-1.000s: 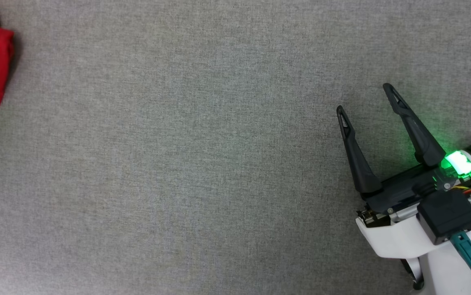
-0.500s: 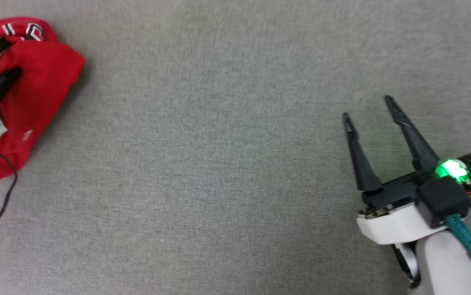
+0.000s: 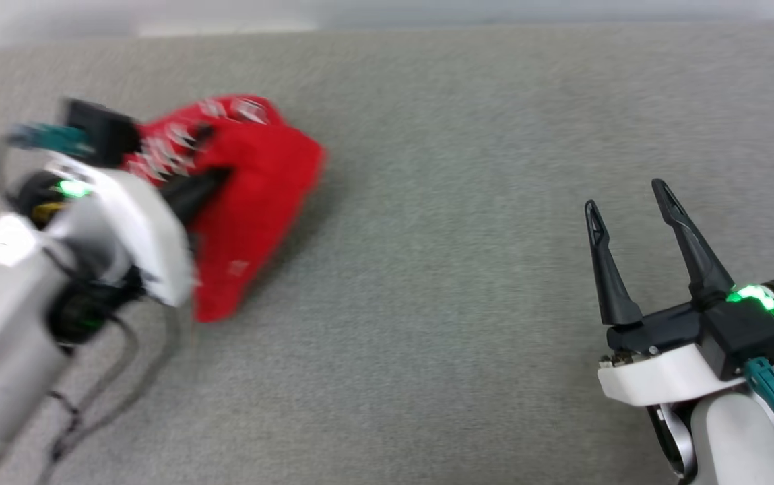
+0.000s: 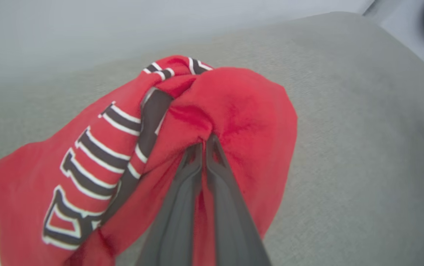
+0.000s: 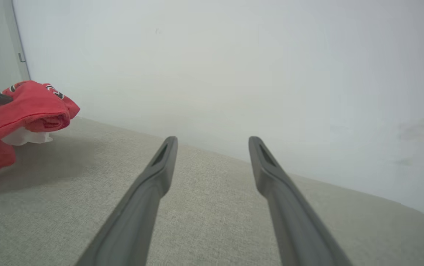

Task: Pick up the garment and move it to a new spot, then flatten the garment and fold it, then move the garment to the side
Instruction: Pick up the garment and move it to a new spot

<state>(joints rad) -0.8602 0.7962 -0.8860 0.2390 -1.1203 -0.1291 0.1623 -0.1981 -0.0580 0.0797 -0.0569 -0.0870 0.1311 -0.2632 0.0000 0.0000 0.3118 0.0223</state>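
L end effector (image 4: 204, 140) pinching garment (image 4: 250, 107), prob. raised.

A grey woven surface (image 3: 427, 303) meets a pale wall (image 5: 234, 55) at its far edge.

matt red cloth garment (image 4: 248, 111); rough grey woven surface (image 3: 467, 323)

We record the right gripper (image 5: 213, 142), dark fingers spread wide, over a grey woven fabric surface (image 5: 204, 221); a bunched red jersey garment (image 5: 31, 107) well to its left.
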